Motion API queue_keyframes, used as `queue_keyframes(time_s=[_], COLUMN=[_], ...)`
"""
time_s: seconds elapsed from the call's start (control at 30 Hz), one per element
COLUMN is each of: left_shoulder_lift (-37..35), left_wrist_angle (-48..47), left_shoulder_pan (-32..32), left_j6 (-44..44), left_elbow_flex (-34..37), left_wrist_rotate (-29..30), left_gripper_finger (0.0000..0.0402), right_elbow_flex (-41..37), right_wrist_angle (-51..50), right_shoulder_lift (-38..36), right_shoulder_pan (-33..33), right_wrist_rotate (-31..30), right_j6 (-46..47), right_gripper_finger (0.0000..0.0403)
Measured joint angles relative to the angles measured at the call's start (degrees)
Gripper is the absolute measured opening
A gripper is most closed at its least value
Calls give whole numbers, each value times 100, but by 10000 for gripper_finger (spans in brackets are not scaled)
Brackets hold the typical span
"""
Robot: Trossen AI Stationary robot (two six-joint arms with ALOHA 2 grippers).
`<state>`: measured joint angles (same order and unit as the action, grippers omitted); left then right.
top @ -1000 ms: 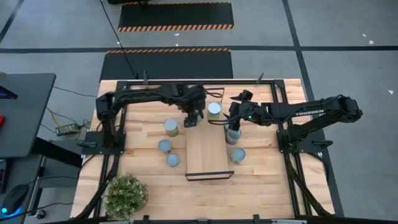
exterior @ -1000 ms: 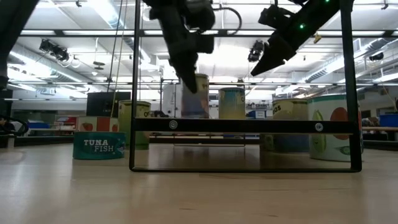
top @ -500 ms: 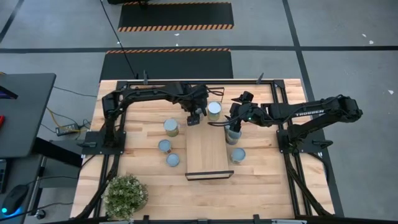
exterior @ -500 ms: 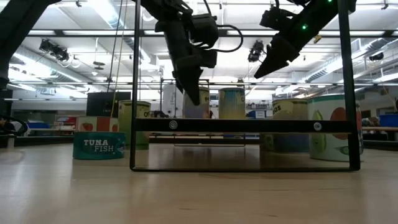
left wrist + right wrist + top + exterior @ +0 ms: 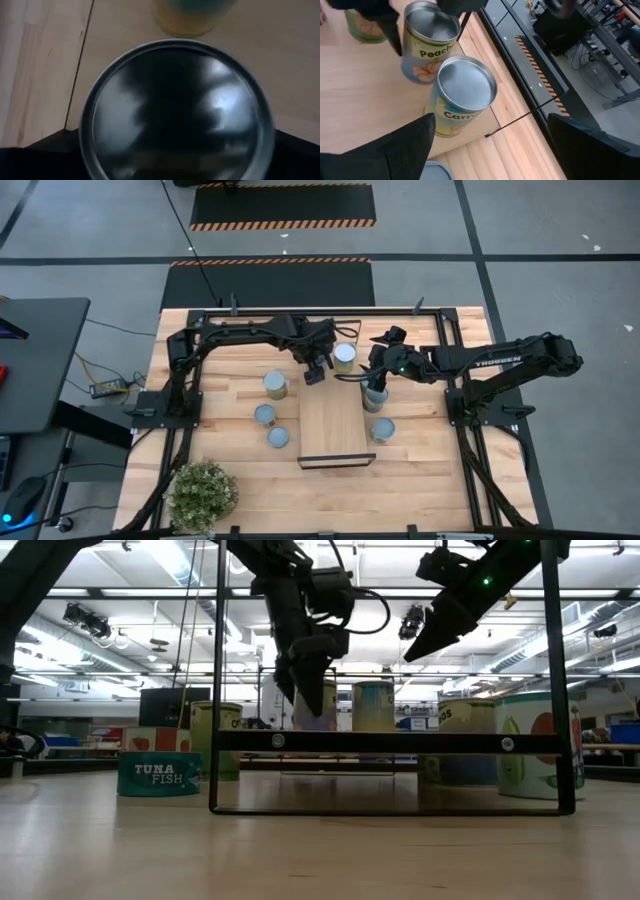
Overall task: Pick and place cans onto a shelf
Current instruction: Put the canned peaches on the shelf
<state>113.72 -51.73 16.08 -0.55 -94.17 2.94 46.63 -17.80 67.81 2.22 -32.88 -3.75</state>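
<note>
Your left gripper (image 5: 316, 370) sits at the far end of the shelf (image 5: 336, 442), fingers spread to either side of the peach can (image 5: 427, 47) and apparently no longer pinching it; judging by that, the can has just been set down on the board and the jaws are loosened so you can lift clear without tipping it. Your right gripper (image 5: 374, 366) hangs wide open above the carrot can (image 5: 460, 95), which stands just beside the peach can on the same end of the shelf, holding nothing. Reading outward, the peach can shows "Peach" and the other "Carro", both cut off. On the tabletop (image 5: 240, 470) beside the shelf, a short teal can (image 5: 158, 776) reads "TUNA FISH". Other cans (image 5: 275, 386) wait on the table on both sides, which suggests the shelf is being filled from its far end forward.
</note>
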Motion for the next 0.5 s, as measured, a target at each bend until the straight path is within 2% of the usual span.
queue_keyframes(time_s=[0.17,0.5], left_shoulder_lift=[-30,-233], left_wrist_angle=[17,-71], left_shoulder_pan=[-31,-149], left_j6=[161,434], left_elbow_flex=[-6,-30], left_wrist_rotate=[227,607], left_gripper_finger=[391,393], right_elbow_flex=[0,-2], right_wrist_angle=[7,43], right_shoulder_lift=[0,48], right_shoulder_pan=[0,102], right_wrist_rotate=[94,136], right_j6=[13,20], right_gripper_finger=[391,391])
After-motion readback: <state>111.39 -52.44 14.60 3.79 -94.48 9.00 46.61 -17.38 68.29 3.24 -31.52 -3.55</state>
